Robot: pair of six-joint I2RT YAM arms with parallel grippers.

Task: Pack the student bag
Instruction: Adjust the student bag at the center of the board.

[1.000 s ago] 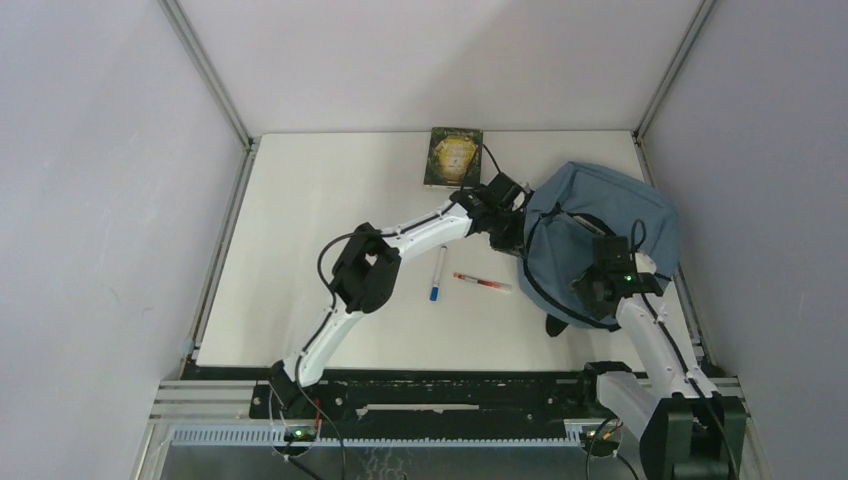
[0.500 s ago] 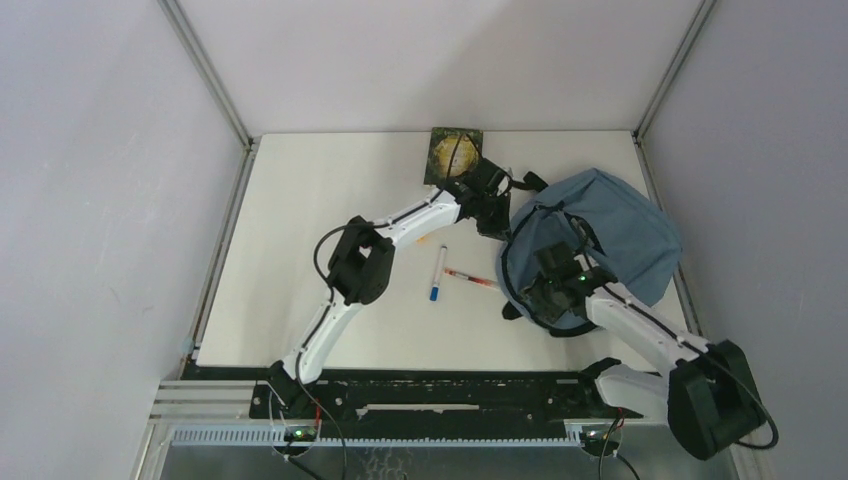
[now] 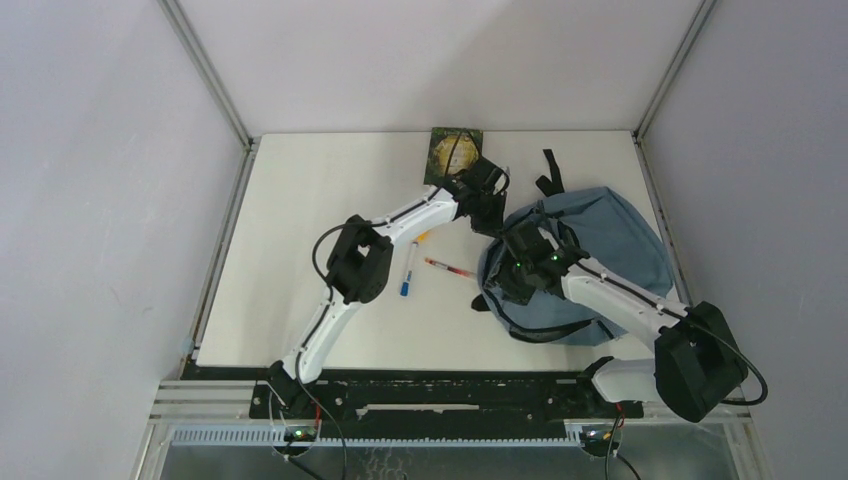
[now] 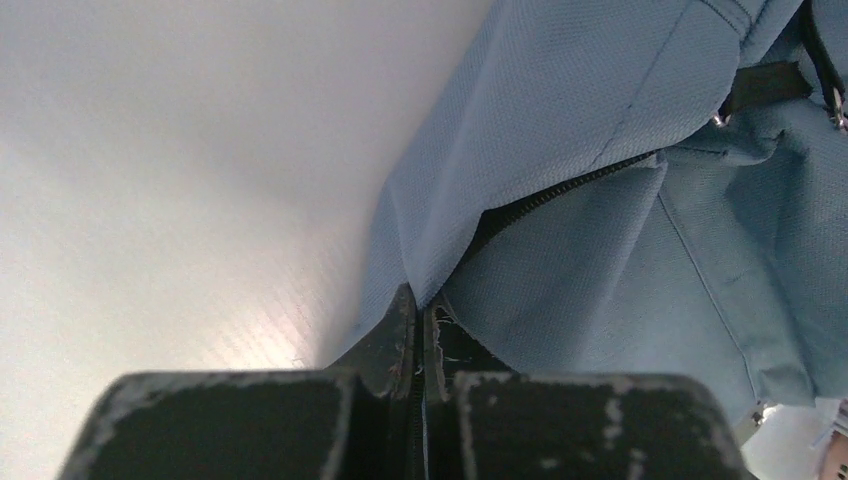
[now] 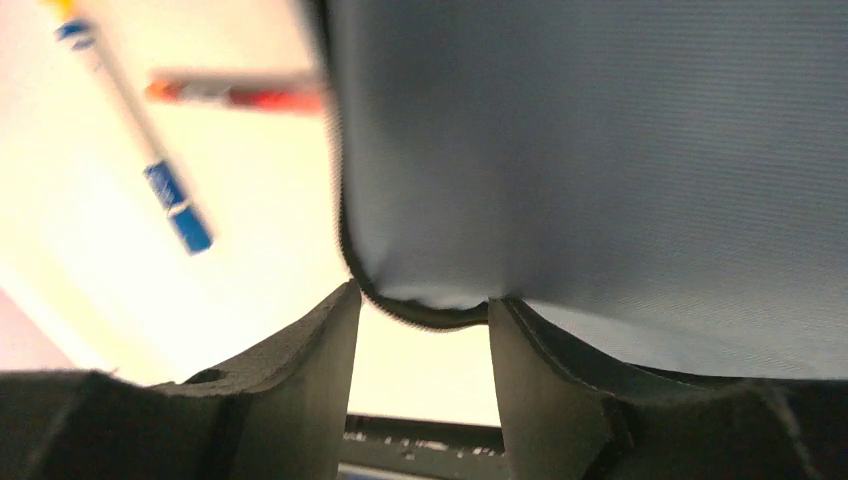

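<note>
The student bag (image 3: 610, 250), blue-grey with black straps, lies at the right of the table. My left gripper (image 3: 487, 212) is at its upper left corner. In the left wrist view that gripper (image 4: 418, 300) is shut on a fold of the bag's fabric (image 4: 600, 130), just below the black zip (image 4: 560, 195). My right gripper (image 3: 505, 282) is at the bag's left rim. Its fingers stand apart in the right wrist view, with the black-trimmed rim (image 5: 425, 312) lying across the tips of the right gripper (image 5: 422, 305) and fabric draped over the right finger (image 5: 540, 370).
A white marker with a blue cap (image 3: 408, 272) and a red pen (image 3: 448, 268) lie just left of the bag; both show blurred in the right wrist view, the marker (image 5: 150, 170) and the pen (image 5: 235, 92). A dark green book (image 3: 455, 152) lies at the back edge.
The bag has slid left and its rim has been drawn out. My right gripper travelled left across the bag to its left rim. Marker and pen shifted left. My left gripper kept its hold.
</note>
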